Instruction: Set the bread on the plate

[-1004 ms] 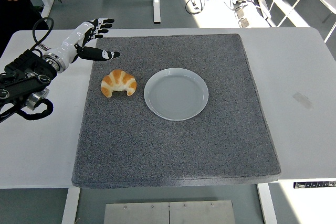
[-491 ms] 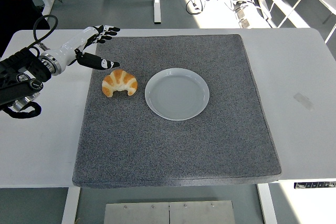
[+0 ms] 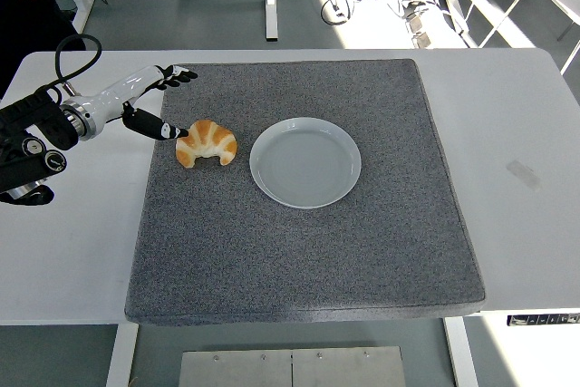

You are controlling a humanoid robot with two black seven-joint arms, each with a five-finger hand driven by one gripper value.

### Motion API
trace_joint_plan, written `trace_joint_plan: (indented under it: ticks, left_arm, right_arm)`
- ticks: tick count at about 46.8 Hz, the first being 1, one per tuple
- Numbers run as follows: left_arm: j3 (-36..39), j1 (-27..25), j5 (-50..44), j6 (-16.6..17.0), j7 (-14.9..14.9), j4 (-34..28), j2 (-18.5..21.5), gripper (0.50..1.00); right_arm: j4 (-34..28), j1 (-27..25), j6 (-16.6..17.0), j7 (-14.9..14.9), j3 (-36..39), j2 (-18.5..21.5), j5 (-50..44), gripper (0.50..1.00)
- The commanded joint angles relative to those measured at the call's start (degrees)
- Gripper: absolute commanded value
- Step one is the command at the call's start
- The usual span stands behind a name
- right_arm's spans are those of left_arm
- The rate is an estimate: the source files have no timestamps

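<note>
Just right of the left hand (image 3: 149,101) | bread (image 3: 206,143) is lying on mat, thumb nearly touching | fingers spreading open, holding nothing | step: reaching to grasp | next: closing around bread, carrying right to plate (image 3: 305,162)

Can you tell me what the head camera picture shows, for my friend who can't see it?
The robot's left hand, fingers spread, reaches toward a croissant on a grey mat. An empty white plate sits just right of the croissant.
</note>
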Motion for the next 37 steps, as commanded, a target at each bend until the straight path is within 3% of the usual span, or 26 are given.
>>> trace_joint_plan:
  ticks: [1,11,37]
  left_arm:
    - [0.7,0.0,0.8,0.0,0.1,0.0,-0.1,0.895]
    - [1.2,0.1,2.2,-0.2,3.5,0.0,-0.7,0.895]
    - [1.5,0.3,6.3,-0.2,5.5,1.1,-3.9,0.887]
  right_arm:
    - [0.0,0.0,0.0,0.0,0.0,0.0,0.0,1.000]
    - [0.0,0.0,0.0,0.0,0.0,0.0,0.0,1.000]
    - [0.0,0.0,0.0,0.0,0.0,0.0,0.0,1.000]
